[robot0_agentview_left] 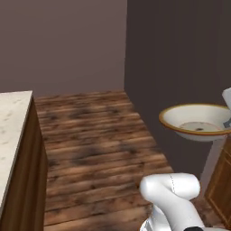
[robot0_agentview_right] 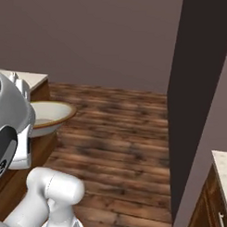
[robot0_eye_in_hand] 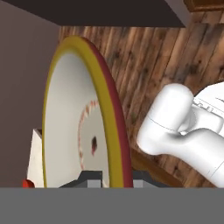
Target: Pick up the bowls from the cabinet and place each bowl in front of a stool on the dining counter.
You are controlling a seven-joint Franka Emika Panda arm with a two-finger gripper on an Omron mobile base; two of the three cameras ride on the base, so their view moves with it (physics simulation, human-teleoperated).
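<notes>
While the cream bowl (robot0_agentview_left: 197,122) hangs in the air over the wooden floor (robot0_agentview_left: 97,149), level with its open side up, the claw (robot0_eye_in_hand: 111,180) is closed tight on its brown rim, one finger inside the bowl and one outside as the hand view shows. In the left base view the bowl sits at the right, in front of a dark wall panel (robot0_agentview_left: 176,67), and touches nothing below it. In the right base view it shows at the left, just beside the white arm (robot0_agentview_right: 10,125).

A beige stone-topped bench (robot0_agentview_left: 11,131) on a wooden base runs along the left edge of the left base view, well apart from the bowl. It may be the dining counter, though no sink or stool shows there to confirm it.

As a judgement of progress, the pick-up of this one bowl looks done, and the carry is under way. What is left is to bring it over to the bench, set it down in front of a stool, then fetch the red bowl and do the same. Nothing here shows where the red bowl or the cabinet stands.
</notes>
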